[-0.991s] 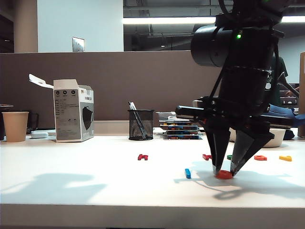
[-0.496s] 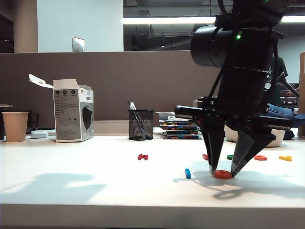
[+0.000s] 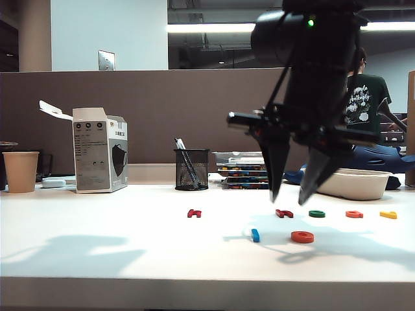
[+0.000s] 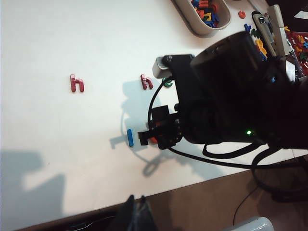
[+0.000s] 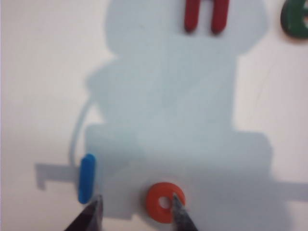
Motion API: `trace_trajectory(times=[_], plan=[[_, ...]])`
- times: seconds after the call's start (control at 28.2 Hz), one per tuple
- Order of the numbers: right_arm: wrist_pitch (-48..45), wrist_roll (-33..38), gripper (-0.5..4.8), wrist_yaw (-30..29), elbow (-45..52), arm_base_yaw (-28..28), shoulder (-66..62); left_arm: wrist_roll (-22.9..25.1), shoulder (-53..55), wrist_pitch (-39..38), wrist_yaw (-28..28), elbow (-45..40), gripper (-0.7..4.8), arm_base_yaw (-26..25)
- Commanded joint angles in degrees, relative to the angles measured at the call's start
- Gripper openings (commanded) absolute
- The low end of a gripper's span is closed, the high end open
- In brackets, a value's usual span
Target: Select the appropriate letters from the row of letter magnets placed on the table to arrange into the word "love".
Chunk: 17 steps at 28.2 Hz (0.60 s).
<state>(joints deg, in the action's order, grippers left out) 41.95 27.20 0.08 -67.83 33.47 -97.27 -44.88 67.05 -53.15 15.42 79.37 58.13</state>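
Observation:
The orange ring point(image 3: 302, 236) point(image 5: 155, 202) lies flat on the table point(image 3: 130, 246), just right of the blue bar point(image 3: 255, 234) point(image 5: 87, 178). My right gripper point(image 3: 289, 194) point(image 5: 136, 209) hangs open above them, holding nothing. Behind them runs the row: a dark red letter point(image 3: 284, 212), the green letter point(image 3: 317, 213), an orange-red letter point(image 3: 354, 214) and the yellow letter point(image 3: 388, 214). Another dark red letter point(image 3: 194, 212) lies further left. My left gripper point(image 4: 136, 198) stays off the table's front edge, its jaws together and empty. The exterior view does not show it.
At the back stand a paper cup point(image 3: 21, 171), an open box point(image 3: 99, 157), a mesh pen holder point(image 3: 192, 169), a stack of flat cases point(image 3: 243, 176) and a white tray point(image 3: 353, 183) of spare letters. A person sits behind the partition at the right.
My right gripper opened, let go of the orange ring and rose off the table. The ring now lies flat beside the blue bar.

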Motion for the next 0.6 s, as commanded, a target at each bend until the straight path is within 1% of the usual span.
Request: trace_trajectory(times=[0.04,0.07,0.14,0.25,0.28,0.35,0.46,0.53,0.6], plan=[[2.7,-12.7,1.76,2.7,-3.5,-1.5,0.3,-0.1,-0.2,0.5,0.2,0.2,-0.05,0.1],[4.2,-20.2,1.76,2.6,-4.6,-3.0,0.3,-0.1,-0.2,0.5,0.2,0.2,-0.05,0.1],[6.4,-28.3,1.76,2.8,-5.2,-6.5,0.3,-0.1,-0.2,0.5,0.2,0.2,-0.05,0.1],[8.3,-35.8,1.76,2.6,-5.2,-13.4,0.3,-0.1,-0.2,0.5,0.2,0.2,-0.05,0.1],[8.1,-39.3,1.76,2.1,-5.2,-16.5,0.3,-0.1,-0.2,0.5,0.2,0.2,-0.05,0.1],[7.2,-44.9,1.76,-0.6,-5.2,-20.5,0.3,-0.1,-0.2,0.5,0.2,0.2,-0.05,0.1],[4.0,-49.9,1.75,-4.8,-5.2,-25.9,0.2,-0.1,-0.2,0.5,0.2,0.2,-0.05,0.1],[2.6,-50.1,1.75,-6.7,-5.2,-27.2,0.2,-0.1,-0.2,0.5,0.2,0.2,-0.05,0.1],[0.9,-50.6,1.63,-7.4,-5.2,-28.3,0.0,-0.1,-0.2,0.5,0.2,0.2,-0.05,0.1]])
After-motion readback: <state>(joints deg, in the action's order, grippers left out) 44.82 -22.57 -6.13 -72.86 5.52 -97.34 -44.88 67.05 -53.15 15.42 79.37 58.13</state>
